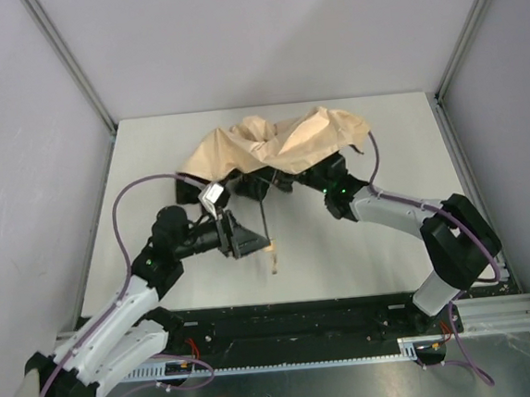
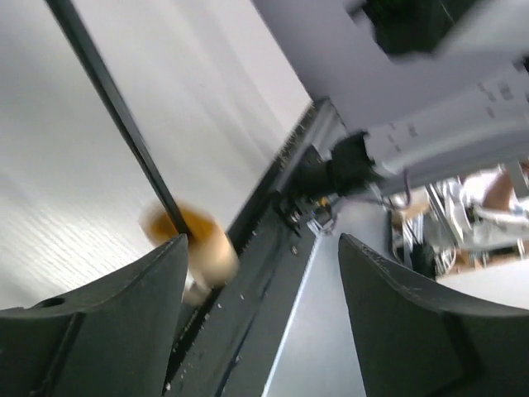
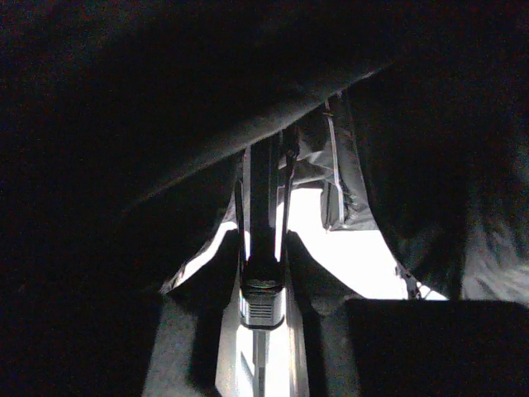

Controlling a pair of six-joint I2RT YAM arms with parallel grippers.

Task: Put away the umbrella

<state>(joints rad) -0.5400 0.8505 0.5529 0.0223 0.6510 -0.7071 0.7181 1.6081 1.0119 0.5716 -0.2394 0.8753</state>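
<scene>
Held up crumpled: umbrella [image 1: 287, 136] over far-centre of table [image 1: 371, 245]

Beige canopy [image 1: 282, 132] is bunched in a heap. Black shaft [image 1: 264, 212] runs toward the near edge, ending in pale handle [image 1: 270, 250]. L pincer [image 1: 246, 240] hovers just beside shaft, on its left. Its wrist cam shows jaws wide w/ nothing btwn them; shaft [image 2: 124, 132] & blurred handle [image 2: 207, 252] sit outside one finger [image 2: 107, 331]. R pincer [image 1: 317, 177] is tucked under canopy's near edge. Its cam is dark, fabric overhead, shaft hardware [image 3: 263, 248] straight ahead. Its jaws are nearly closed, most likely on shaft.
</scene>
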